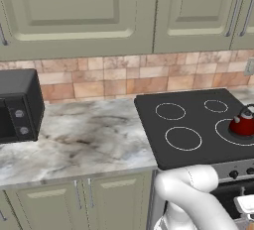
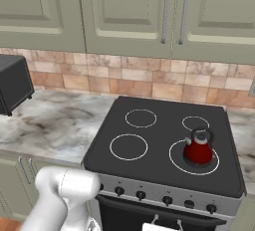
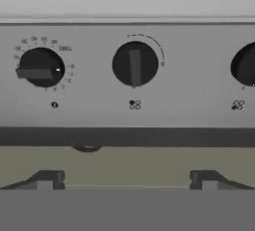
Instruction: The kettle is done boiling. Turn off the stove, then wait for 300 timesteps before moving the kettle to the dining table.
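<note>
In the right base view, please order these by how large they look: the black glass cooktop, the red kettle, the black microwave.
1. Black glass cooktop, clearly largest.
2. Black microwave, though the frame's left edge cuts it off.
3. Small red kettle, smallest.

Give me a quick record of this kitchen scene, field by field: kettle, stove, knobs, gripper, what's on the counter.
kettle: red kettle, upright on the front right burner of the stove
knobs: row of black knobs along the silver front; in the hand view the middle knob has its bar vertical, the left one horizontal
gripper: fingertips apart, facing the knob panel, touching nothing
counter: black microwave on the marbled counter, left of the stove
</note>
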Motion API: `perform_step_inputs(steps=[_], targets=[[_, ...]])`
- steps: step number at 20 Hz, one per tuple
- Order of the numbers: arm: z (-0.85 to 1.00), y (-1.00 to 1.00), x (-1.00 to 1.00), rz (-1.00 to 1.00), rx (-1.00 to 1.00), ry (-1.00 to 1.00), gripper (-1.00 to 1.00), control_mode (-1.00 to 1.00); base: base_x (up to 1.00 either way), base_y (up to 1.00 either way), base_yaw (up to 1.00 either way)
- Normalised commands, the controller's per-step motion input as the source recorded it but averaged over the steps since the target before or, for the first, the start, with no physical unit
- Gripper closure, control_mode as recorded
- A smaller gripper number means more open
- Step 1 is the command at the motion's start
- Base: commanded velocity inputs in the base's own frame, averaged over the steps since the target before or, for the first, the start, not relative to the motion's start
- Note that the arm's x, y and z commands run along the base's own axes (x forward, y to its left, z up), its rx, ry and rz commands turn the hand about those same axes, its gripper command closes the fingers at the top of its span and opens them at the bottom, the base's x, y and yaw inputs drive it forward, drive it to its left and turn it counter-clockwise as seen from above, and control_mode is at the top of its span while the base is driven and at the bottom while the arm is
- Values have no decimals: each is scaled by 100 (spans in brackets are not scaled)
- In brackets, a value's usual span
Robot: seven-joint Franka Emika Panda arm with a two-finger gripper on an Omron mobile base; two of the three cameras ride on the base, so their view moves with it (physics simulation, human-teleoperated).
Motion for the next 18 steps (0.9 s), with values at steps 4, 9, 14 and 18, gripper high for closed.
perform_step_inputs(steps=[4,9,14,18], targets=[[37,-3,-35,0,-12,-1,-100,-100,0,0,0],[38,-2,-34,0,-13,-1,-100,-100,0,0,0],[38,0,-24,0,-14,0,-100,-100,0,0,0],[44,0,-8,0,-14,0,-100,-100,0,0,0]])
